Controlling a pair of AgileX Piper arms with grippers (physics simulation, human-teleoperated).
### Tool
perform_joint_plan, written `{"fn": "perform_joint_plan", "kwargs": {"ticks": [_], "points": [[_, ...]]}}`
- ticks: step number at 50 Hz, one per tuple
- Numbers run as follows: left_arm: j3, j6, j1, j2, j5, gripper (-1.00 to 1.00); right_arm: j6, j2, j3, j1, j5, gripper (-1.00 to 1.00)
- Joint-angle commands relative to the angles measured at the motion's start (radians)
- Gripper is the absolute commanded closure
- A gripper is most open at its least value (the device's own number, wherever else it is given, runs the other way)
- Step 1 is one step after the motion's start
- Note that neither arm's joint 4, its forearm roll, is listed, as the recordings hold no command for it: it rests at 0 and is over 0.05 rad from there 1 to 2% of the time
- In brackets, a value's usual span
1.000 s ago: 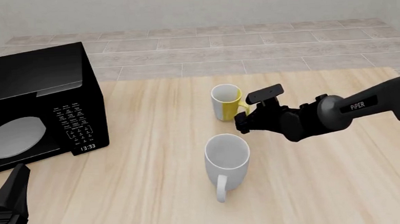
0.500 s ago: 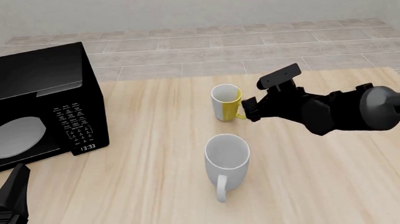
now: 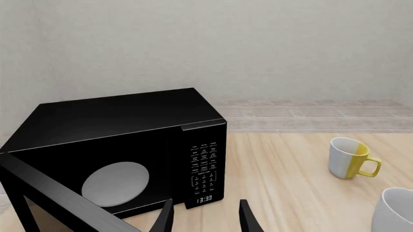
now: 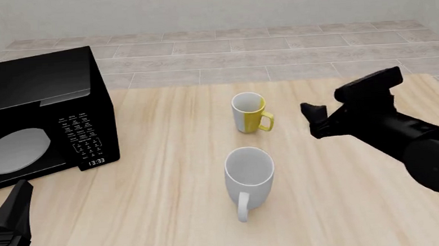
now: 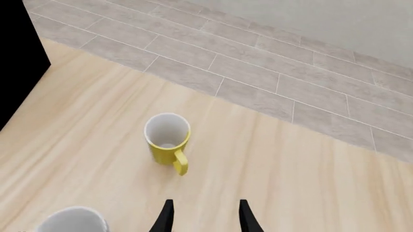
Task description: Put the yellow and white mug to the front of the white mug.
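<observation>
The yellow and white mug (image 4: 248, 113) stands upright on the table, handle pointing right, farther from me than the white mug (image 4: 249, 176). The white mug is upright with its handle toward the near edge. My right gripper (image 4: 313, 121) is open and empty, hovering apart from the small mug, to its right. In the right wrist view the small mug (image 5: 167, 139) lies ahead of the open gripper (image 5: 204, 217), and the white mug's rim (image 5: 71, 220) shows at the edge. My left gripper (image 4: 12, 215) is open and empty at the near left; its wrist view (image 3: 206, 220) shows both mugs (image 3: 348, 157) (image 3: 394, 212).
A black microwave (image 4: 39, 118) with its door ajar stands at the left of the wooden table (image 4: 172, 215); it fills much of the left wrist view (image 3: 123, 150). A tiled floor (image 4: 276, 52) lies beyond the table's far edge.
My right gripper has drawn back to the right and risen, away from the yellow handle it was close to. Both mugs and the left arm have not moved.
</observation>
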Motion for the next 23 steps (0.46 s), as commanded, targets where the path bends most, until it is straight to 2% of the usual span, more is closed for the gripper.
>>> {"fn": "perform_joint_plan", "kwargs": {"ticks": [1, 11, 23], "points": [[0.000, 0.000, 0.000, 0.000, 0.000, -1.00, -0.005, -0.146, 0.189, -0.051, -0.147, -1.00], [0.000, 0.000, 0.000, 0.000, 0.000, -1.00, -0.048, -0.276, 0.232, -0.055, -0.128, -1.00], [0.000, 0.000, 0.000, 0.000, 0.000, -1.00, -0.049, -0.416, 0.301, -0.073, -0.116, -1.00]]}}
